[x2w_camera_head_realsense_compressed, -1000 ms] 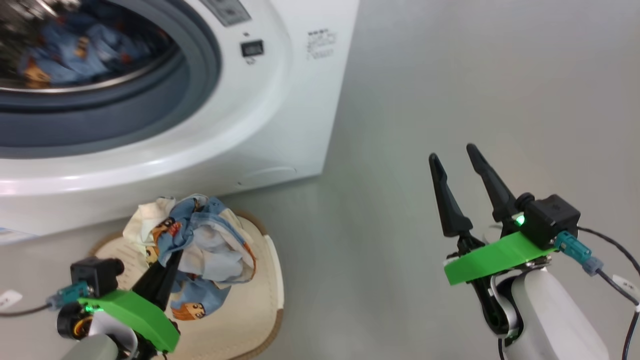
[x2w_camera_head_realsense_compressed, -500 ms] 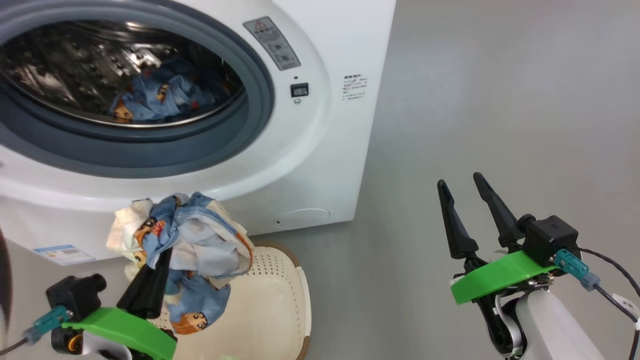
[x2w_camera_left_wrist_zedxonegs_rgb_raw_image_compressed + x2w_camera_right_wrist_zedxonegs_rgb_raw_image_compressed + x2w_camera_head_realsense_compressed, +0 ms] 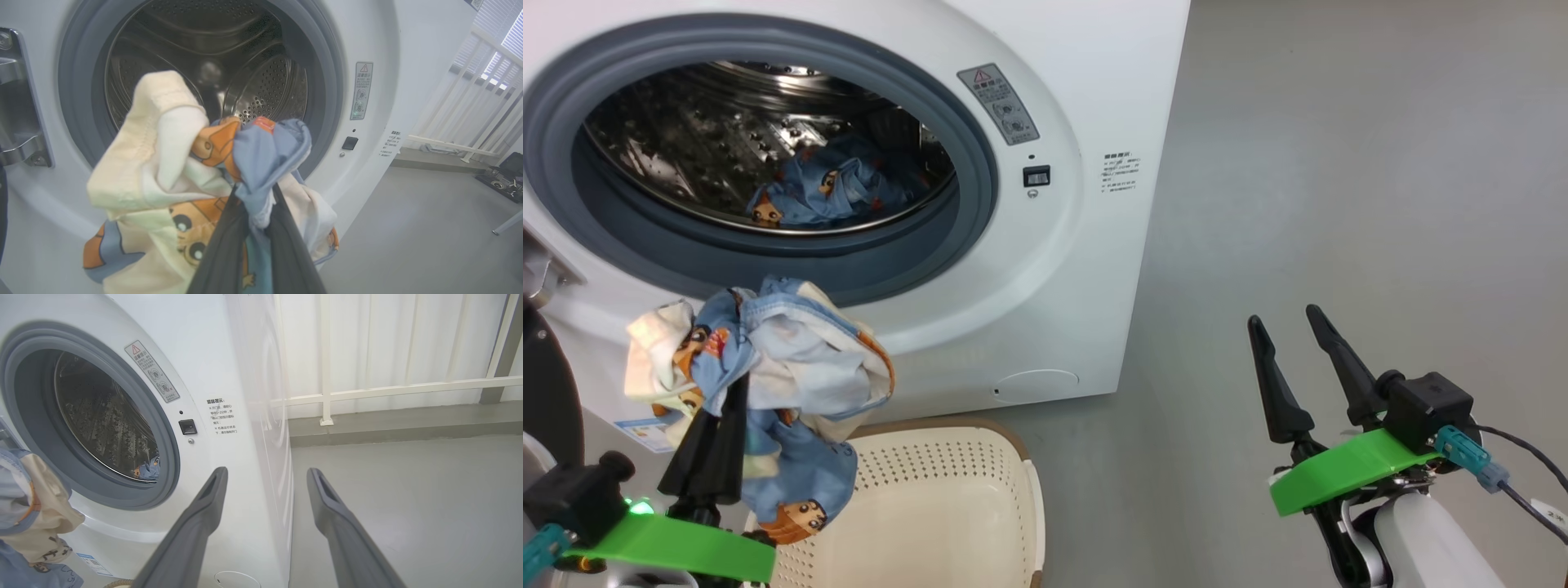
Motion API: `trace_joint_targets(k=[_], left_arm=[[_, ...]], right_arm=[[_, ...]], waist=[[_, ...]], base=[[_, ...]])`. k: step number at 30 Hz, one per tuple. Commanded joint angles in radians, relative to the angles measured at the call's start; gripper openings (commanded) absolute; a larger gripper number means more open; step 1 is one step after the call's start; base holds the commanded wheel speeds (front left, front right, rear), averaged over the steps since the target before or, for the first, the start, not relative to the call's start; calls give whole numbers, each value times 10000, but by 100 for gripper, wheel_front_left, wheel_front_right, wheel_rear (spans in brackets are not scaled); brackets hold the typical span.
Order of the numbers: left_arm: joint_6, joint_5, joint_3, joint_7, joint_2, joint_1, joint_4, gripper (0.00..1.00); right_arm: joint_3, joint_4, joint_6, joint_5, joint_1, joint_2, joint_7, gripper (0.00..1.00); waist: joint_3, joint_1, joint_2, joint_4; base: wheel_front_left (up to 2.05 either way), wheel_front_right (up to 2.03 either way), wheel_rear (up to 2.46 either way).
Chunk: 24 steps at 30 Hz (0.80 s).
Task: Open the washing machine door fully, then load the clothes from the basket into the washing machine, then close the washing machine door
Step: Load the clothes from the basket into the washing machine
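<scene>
Cloth fills my left gripper [image 3: 255,200]: the two long dark fingers are pinched narrow on a crumpled bundle of the clothes [image 3: 768,359]. It is soft light blue fabric with orange-brown cartoon prints, folded up with cream-white pieces, one of which has a stitched hem. The bundle hangs over the left end of the basket [image 3: 947,498], in front of the lower lip of the washing machine [image 3: 1086,269] opening; whether it brushes either one I cannot tell. The basket is cream-white plastic with rounded corners, its wall pricked with rows of small holes under a brown woven-look rim. The washing machine is a smooth, glossy white box. A thick grey rubber gasket [image 3: 980,204] rings its round mouth. Behind that the steel drum [image 3: 686,139] shines, dimpled and perforated, with a blue printed garment [image 3: 837,184] lying rumpled on its bottom. The washing machine door [image 3: 551,392] stands swung open at my left. A curved glossy black edge of it shows in the head view, and its metal hinge [image 3: 20,134] is bright against the white front. My right gripper [image 3: 1282,318] is off to the right over the smooth grey floor [image 3: 1339,163], well apart from the machine, its tapered fingers spread wide with nothing between them.
</scene>
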Motion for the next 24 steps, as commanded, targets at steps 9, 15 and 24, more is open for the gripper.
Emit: trace_joint_targets(k=[9,15,24], left_arm=[[-19,509,851,-91,-37,278,-887,0],[-19,617,996,-91,-143,341,-1074,0],[-19,684,1030,-91,-91,-115,-973,0]], right_arm=[[72,-264,46,110,243,-127,-80,100],[90,-274,46,107,216,-128,-80,100],[157,-275,46,53,176,-104,-80,100]], waist=[[-131,0,0,-45],[-76,0,0,-69],[69,0,0,-122]], base=[[0,0,0],[0,0,0],[0,0,0]])
